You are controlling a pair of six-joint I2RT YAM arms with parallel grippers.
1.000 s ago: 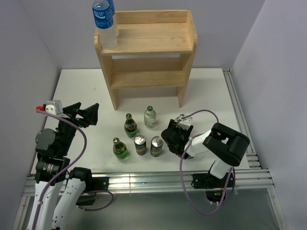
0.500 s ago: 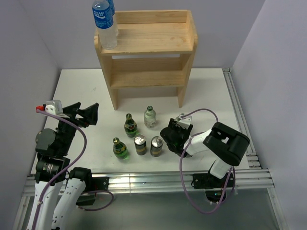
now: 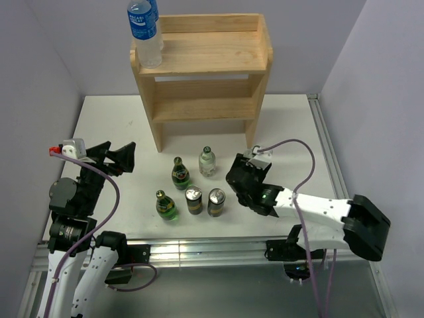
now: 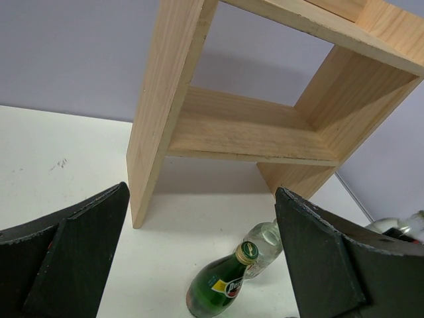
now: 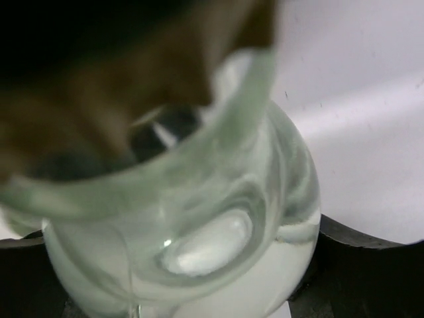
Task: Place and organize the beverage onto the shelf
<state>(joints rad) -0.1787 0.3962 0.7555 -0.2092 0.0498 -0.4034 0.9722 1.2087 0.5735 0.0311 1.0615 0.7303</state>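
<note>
Lettering too small to read on the blue-labelled water bottle (image 3: 144, 33) at the left end of the shelf (image 3: 212, 50) top; yellow label with red script, illegible, on the green bottle (image 4: 222, 291). Clear glass bottle (image 5: 199, 232) clamped in the right gripper (image 3: 246, 185), just right of the right-hand can (image 3: 216, 202), not on the shelf. Left gripper (image 3: 114, 156) spread wide and empty, with bare table (image 3: 112, 119) around it.
</note>
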